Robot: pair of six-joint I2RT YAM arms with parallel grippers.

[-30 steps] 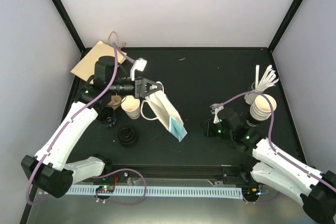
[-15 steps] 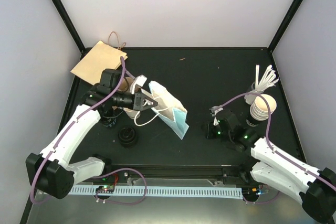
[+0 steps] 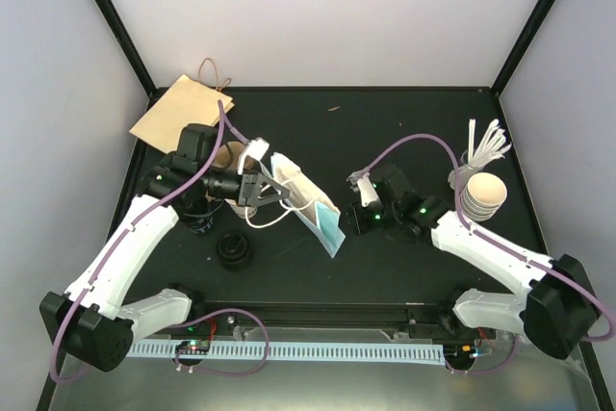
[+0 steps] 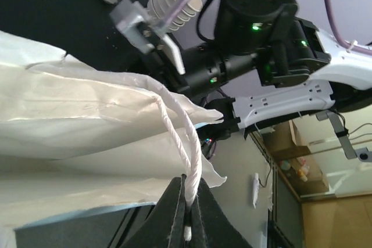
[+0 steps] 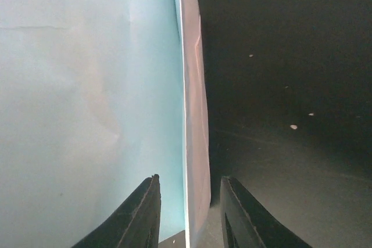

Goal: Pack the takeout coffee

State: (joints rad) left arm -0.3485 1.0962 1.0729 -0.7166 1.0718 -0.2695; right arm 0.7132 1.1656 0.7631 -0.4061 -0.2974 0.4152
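Note:
My left gripper (image 3: 258, 186) is shut on the twisted white handle (image 4: 187, 137) of a white paper bag (image 3: 306, 199). It holds the bag tilted above the table, blue bottom (image 3: 330, 233) toward the right. The bag fills the left part of the left wrist view (image 4: 81, 126). My right gripper (image 3: 348, 219) is open at the bag's bottom. In the right wrist view its fingers (image 5: 144, 213) straddle the bag's bottom edge (image 5: 195, 143) without pinching it. I see no white cup with a black lid. A dark round thing (image 3: 199, 221) sits by the left arm; I cannot tell what it is.
A brown paper bag (image 3: 178, 109) lies at the back left. A tan-lined open cup (image 3: 227, 155) sits behind the left wrist. Black lids (image 3: 234, 250) are piled at front left. Stacked white cups (image 3: 481, 195) and white straws (image 3: 487, 141) stand at right.
My right arm has swung left across the table to the bag's blue bottom. My left gripper has kept the bag tipped in about the same place.

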